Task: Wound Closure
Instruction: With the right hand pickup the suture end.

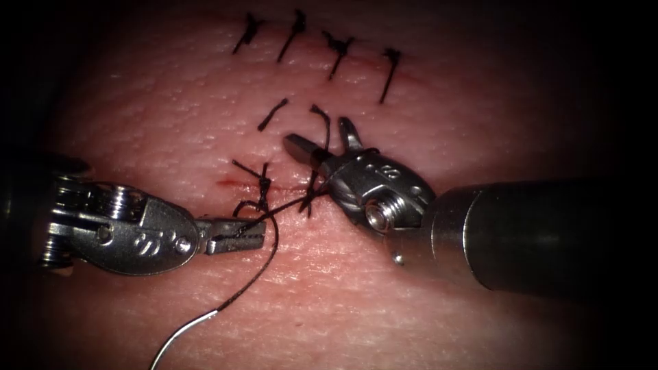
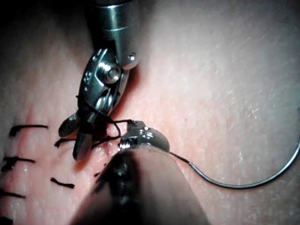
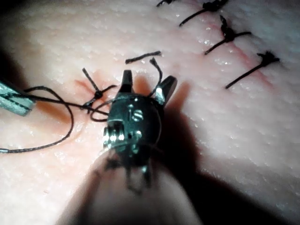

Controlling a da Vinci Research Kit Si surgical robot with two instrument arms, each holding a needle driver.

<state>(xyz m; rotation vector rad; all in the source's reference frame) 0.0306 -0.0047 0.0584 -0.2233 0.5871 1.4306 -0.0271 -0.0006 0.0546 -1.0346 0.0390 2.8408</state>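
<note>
So the left arm's silver needle driver (image 1: 236,235) has its jaws clamped shut on the black suture thread (image 1: 271,240), just below the fresh knot (image 1: 263,183), which I'll use as the landmark. The right arm's silver needle driver (image 1: 327,142) sits just to the right of that knot with its jaws spread wide, holding nothing. A strand of the thread runs across its wrist, and another strand comes up between its jaws without being pinched.

From the left jaws the thread loops down and away from the knot to the thin curved steel needle (image 1: 179,335), which lies loose on the pale pink pork tissue (image 1: 356,294), well below the knot and not stuck in it. Neither tool has it.

The knot sits on the cut (image 1: 288,188), with a smear of red fluid (image 1: 227,182) just left of it. Above the knot there's a loose trimmed bit of thread (image 1: 273,114) and further up a row of finished black stitches (image 1: 322,48).

My read: this stitch is at the tying stage, not driving. Whatever comes next needs the open right jaws to actually get hold of a strand near the knot, with the left keeping tension.
</note>
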